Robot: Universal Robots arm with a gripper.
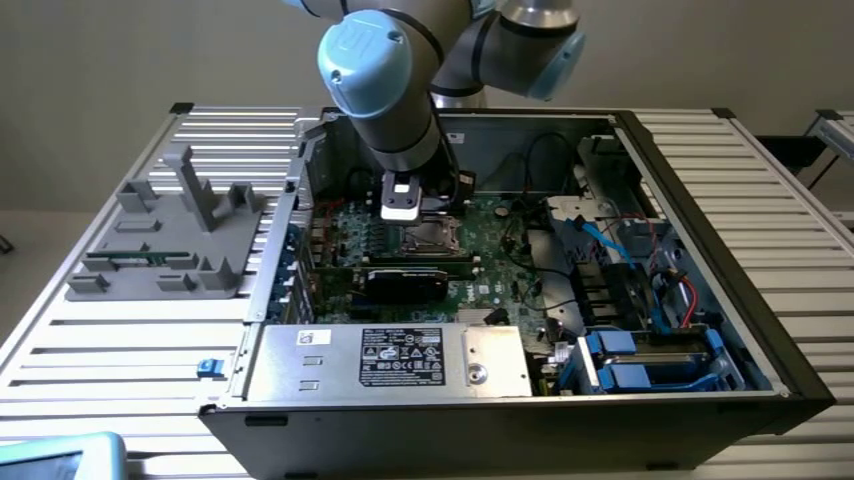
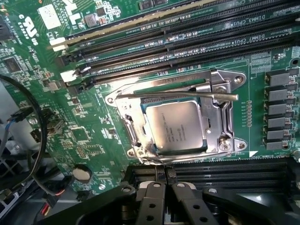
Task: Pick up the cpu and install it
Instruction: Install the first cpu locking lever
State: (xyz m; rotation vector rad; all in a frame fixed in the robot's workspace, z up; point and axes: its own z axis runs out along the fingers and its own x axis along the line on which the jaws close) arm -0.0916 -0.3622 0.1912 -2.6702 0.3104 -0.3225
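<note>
While the arm reaches down into the open computer case [image 1: 694, 300] in the exterior view, the gripper [image 1: 400, 212] hangs above the motherboard [image 1: 501, 265], just at 11 o'clock of the CPU socket [image 1: 430, 237]. A black expansion card [image 1: 407, 282] lies at 6 o'clock of the socket, and the silver labelled power supply [image 1: 387, 358] sits further along the same direction, at the case's near wall. A grey fixture [image 1: 174, 235] stands on the slatted table [image 1: 120, 350], at 9 o'clock of the case and well apart from the work.

Seen from the wrist view, the fingers [image 2: 163, 180] are pressed together and grip nothing. The cpu [image 2: 177, 125] lies flat in the socket frame [image 2: 220, 117], its metal top facing up, so placement appears to be done. A thin metal retention lever [image 2: 176, 96] crosses the frame at 12 o'clock of the chip, and the frame looks not yet clamped down. Memory slots [image 2: 187, 40] run along the board beyond the lever.

Risks, as a judgement:
- If the chip rests slightly skewed in its seat, any downward load could bend the socket contacts.
- Closed fingertips descending off-centre could scratch the metal top or shift the chip.
- A sideways sweep could snag the lever or the black cable [image 2: 37, 140] near the board's edge.
</note>
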